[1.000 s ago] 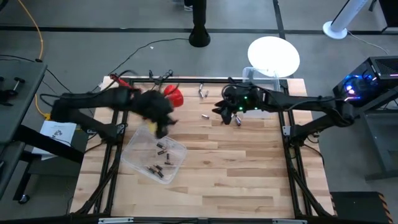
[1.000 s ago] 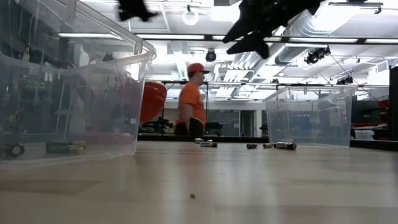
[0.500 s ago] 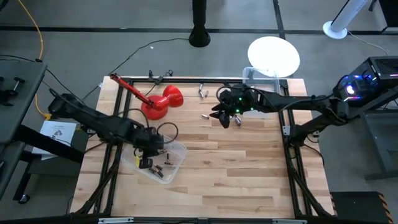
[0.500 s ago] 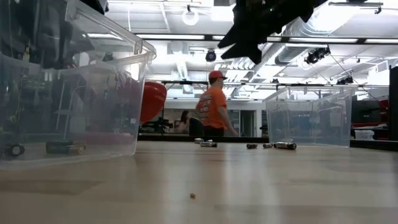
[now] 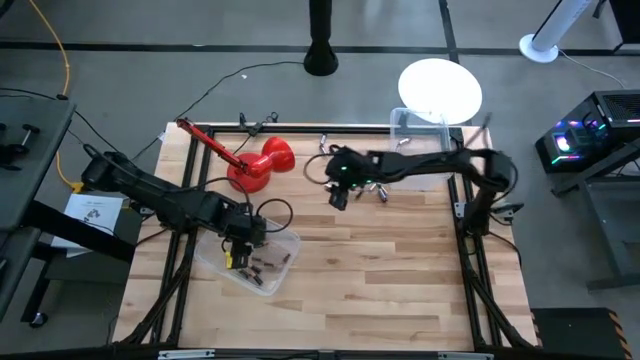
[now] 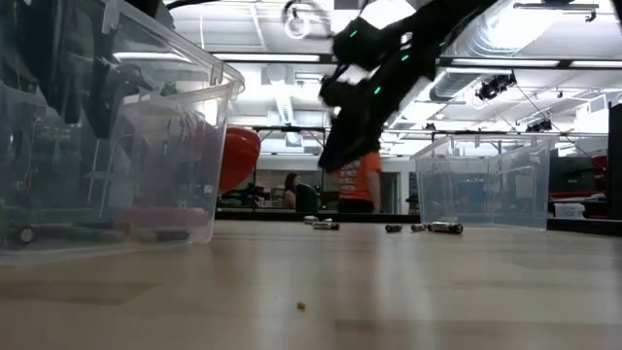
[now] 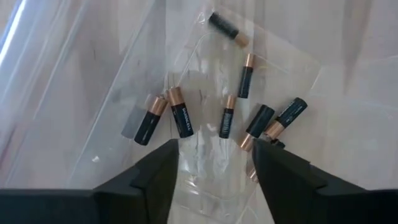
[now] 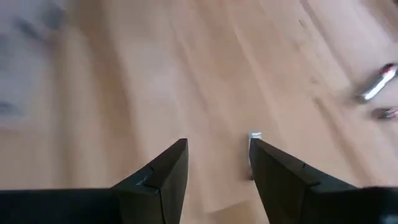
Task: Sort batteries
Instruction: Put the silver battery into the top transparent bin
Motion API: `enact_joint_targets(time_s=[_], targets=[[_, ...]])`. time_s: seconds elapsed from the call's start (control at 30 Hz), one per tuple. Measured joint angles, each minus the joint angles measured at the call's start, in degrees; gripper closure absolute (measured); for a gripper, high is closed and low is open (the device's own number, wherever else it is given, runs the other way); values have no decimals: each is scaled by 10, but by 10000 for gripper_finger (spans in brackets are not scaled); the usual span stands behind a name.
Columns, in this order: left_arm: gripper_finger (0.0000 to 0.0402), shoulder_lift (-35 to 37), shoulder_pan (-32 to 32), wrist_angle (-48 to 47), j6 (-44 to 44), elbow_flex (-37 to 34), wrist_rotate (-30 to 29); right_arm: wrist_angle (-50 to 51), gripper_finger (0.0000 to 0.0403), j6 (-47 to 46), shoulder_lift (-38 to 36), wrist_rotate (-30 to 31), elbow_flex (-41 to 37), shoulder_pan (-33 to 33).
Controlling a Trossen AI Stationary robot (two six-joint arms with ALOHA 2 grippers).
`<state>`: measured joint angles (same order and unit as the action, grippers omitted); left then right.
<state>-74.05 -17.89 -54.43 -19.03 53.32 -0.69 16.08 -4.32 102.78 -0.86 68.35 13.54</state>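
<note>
Several dark, copper-tipped batteries [image 7: 180, 118] lie flat on the floor of a clear bin [image 5: 262, 262] at the table's near left. My left gripper [image 7: 214, 146] hangs open above them inside the bin [image 5: 237, 252], with nothing between its fingers. My right gripper [image 5: 336, 196] stands open above the far middle of the table, clear of the wood in the low view [image 6: 332, 157]. Below it a silvery battery [image 8: 254, 138] lies on the wood beside one finger. More silvery batteries [image 5: 380, 191] lie just to its right, and others [image 5: 326, 148] by the far edge.
A red desk lamp stands at the far left. A second clear bin [image 5: 420, 125] stands at the far right corner. A person in an orange shirt [image 6: 358, 185] walks in the room beyond. The table's near half is bare wood but for the bin at the left.
My left gripper has swung from near the red lamp toward the near edge and down into the clear bin. My right gripper has gone down and toward the table's left, ending over a silvery battery. The person beyond the table has walked to the right.
</note>
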Motion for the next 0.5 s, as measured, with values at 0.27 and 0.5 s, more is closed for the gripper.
enact_joint_targets(time_s=[0.27,0.5], targets=[[175,0,-1,-23,-60,9,0,108,237,86,142,34,127,12],[175,0,-1,-21,-69,23,0,158,250,72,193,14,148,33]])
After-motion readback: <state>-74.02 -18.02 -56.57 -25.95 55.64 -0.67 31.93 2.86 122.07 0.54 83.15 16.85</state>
